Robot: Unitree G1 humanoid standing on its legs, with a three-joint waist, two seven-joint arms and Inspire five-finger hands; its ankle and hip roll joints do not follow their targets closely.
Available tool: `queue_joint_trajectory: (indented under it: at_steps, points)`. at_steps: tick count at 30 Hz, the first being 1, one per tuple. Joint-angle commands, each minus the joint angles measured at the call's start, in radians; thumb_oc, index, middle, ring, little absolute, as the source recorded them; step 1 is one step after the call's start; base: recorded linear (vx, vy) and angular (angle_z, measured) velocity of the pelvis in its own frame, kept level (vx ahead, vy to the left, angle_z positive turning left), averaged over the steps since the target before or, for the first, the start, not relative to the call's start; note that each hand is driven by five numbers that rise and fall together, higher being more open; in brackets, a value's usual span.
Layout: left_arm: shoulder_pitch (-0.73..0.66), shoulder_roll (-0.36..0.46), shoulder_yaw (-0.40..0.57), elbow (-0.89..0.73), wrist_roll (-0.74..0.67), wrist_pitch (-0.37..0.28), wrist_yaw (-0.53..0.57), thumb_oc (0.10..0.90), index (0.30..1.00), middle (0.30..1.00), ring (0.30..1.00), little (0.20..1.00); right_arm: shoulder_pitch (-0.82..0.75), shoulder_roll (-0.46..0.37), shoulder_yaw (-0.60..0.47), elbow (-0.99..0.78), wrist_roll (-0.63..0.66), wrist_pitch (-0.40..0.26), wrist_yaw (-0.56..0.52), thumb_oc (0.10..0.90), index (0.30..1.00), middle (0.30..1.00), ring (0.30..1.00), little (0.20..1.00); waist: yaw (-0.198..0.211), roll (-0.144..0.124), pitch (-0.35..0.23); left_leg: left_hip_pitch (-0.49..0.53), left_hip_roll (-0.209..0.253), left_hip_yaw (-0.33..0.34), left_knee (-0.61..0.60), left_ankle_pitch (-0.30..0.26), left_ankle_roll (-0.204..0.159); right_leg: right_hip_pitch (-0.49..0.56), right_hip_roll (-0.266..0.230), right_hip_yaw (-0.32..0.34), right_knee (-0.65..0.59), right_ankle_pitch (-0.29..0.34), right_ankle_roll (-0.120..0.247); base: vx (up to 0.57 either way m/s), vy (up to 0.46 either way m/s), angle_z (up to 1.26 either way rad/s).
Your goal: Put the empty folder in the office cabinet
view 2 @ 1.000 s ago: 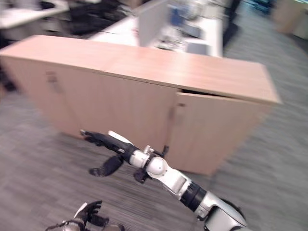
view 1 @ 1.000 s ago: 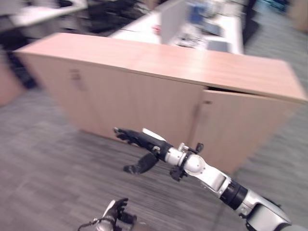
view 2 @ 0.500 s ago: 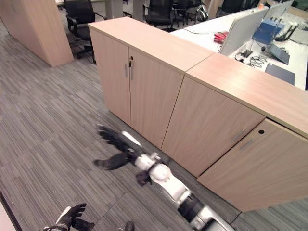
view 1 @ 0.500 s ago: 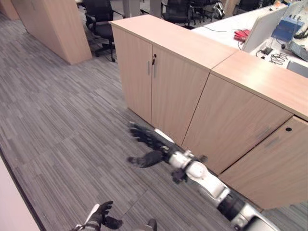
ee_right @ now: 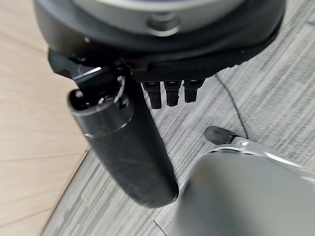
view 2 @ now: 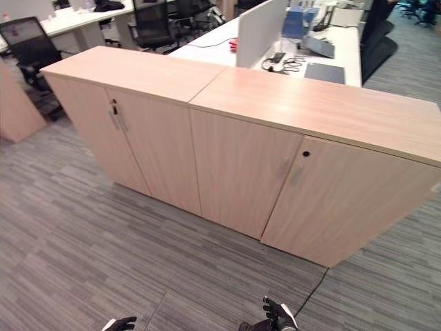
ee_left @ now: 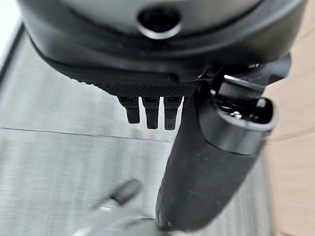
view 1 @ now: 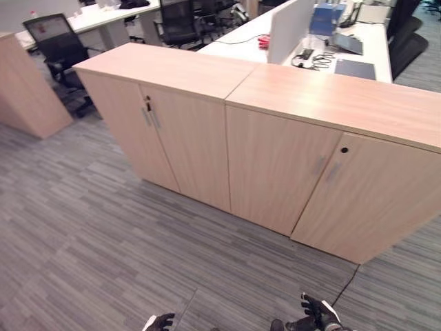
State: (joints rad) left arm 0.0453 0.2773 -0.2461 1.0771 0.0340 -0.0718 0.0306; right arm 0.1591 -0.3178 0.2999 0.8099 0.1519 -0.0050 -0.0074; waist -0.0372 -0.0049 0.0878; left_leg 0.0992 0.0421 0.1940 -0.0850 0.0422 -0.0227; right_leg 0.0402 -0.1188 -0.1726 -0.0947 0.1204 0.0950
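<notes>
Wood-veneer office cabinet (view 1: 275,131) is seen with all doors closed. Since a moment ago the right hand (view 1: 318,318) has been lowered to five o'clock, fingers relaxed; left hand (view 1: 160,322) stays low. No folder is seen, suggesting storage is finished.

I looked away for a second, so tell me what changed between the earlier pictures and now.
The right hand, stretched out toward the cabinet before, has dropped low beside the robot, fingers relaxed. The camera swung too, so the cabinet's shift is not its own. The left hand stays low, and both hands hold nothing. The doors now look shut.
</notes>
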Motion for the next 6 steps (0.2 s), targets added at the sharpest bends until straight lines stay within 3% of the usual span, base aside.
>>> queue_joint_trajectory:
  at_steps: [1,6]
  points:
    - [-0.081,-0.007,-0.034,0.011,-0.008,-0.047,-0.011,0.8,0.9,0.9,0.9,0.9,-0.112,0.009,0.005,-0.001,-0.044,-0.083,0.003,0.8,0.9,0.9,0.9,0.9,-0.007,-0.001,-0.011,0.045,0.048,-0.027,-0.002,-0.082,-0.057,0.031,-0.093,0.001,0.043,-0.069,0.101,0.05,-0.053,-0.21]
    - [-0.09,-0.024,-0.053,0.026,-0.01,-0.045,-0.017,0.8,0.9,0.9,0.9,0.9,-0.131,0.021,-0.021,0.062,-0.018,-0.085,-0.016,0.8,0.9,0.9,0.9,0.9,-0.046,0.013,-0.013,0.067,0.059,0.015,-0.002,-0.086,-0.06,0.019,-0.084,0.038,0.043,-0.066,0.099,0.04,-0.043,-0.31]
